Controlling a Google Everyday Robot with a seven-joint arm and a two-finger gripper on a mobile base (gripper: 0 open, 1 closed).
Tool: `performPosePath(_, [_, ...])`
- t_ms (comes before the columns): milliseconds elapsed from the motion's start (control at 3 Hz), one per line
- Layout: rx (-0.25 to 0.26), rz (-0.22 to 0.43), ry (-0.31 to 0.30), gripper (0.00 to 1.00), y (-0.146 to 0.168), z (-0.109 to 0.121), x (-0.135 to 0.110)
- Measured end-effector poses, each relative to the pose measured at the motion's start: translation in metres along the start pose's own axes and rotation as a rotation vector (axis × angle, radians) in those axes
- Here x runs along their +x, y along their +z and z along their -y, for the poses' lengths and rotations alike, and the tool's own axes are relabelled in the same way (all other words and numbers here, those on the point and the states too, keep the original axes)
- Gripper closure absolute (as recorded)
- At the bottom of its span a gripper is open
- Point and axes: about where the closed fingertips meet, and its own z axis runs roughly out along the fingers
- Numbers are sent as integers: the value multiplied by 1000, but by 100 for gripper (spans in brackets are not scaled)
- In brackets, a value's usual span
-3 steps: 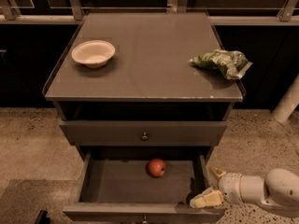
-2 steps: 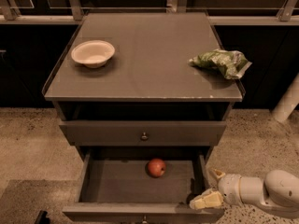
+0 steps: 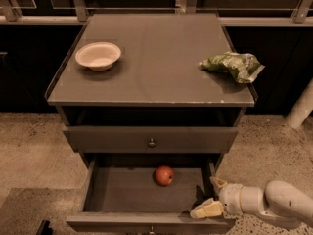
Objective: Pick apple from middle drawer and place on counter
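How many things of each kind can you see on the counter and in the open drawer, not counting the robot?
Apples: 1, the apple in the middle drawer
Bowls: 1, the white bowl on the counter
Snack bags: 1, the green snack bag on the counter
Total: 3
The gripper is at the drawer's front right corner, jaws open, apart from the apple.

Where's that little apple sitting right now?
In the camera view, the apple lies on the floor of the open middle drawer, toward its back, just right of centre. The robot's hand is at the drawer's front right corner, not touching the apple.
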Motion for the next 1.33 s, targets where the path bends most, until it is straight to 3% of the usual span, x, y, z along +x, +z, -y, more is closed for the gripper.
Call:
performPosePath(667, [-62, 46, -73, 0, 71, -5, -13])
performPosePath(1333, [-63, 47, -60, 0, 74, -5, -7])
